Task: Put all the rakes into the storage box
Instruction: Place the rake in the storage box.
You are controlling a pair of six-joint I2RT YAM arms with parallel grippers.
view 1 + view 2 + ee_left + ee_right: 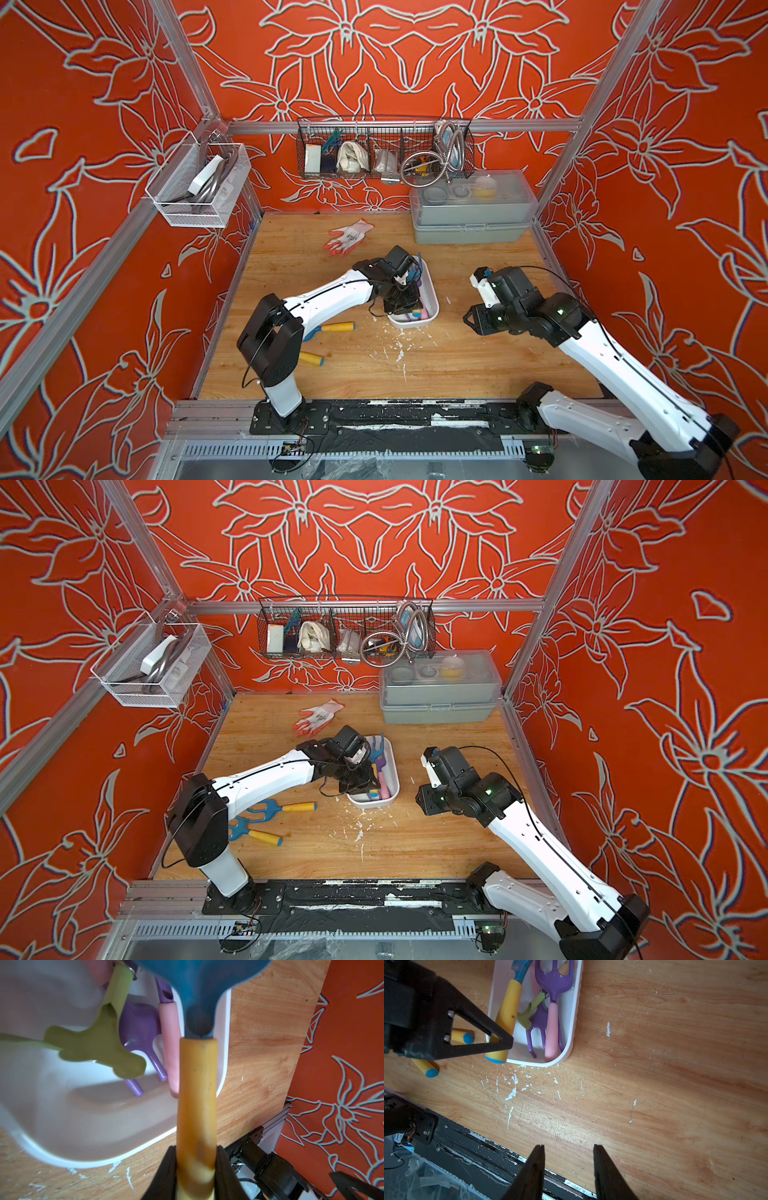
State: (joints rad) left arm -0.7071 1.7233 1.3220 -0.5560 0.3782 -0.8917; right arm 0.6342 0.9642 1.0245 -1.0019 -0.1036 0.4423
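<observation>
**Rake over the box, butt end riding the rim**

The storage box [576,1022] is a light tub on the smooth wooden table [478,353], and nothing steadies it. The right hand [569,1146] hangs well apart from it, jaws partly open and empty. A downward press on the rim would likely shove or tip the box.

The left hand [196,1148] is clamped tight on the yellow handle of the rake [508,1005]. The rake lies along the box wall nearer the left arm, with its blue head toward the far end. Its butt end seems to sit over the near rim, not inside. Let go like this, it may end up propped on the rim or roll out onto the table. Whether it touches the box floor I cannot tell. The head could also snag the purple fork [552,1028] or the green tool [527,1017] lying inside.

No writing can be read. The grey case [469,216] shows none, and the glove [347,239] bears a dark print too small to make out.
</observation>
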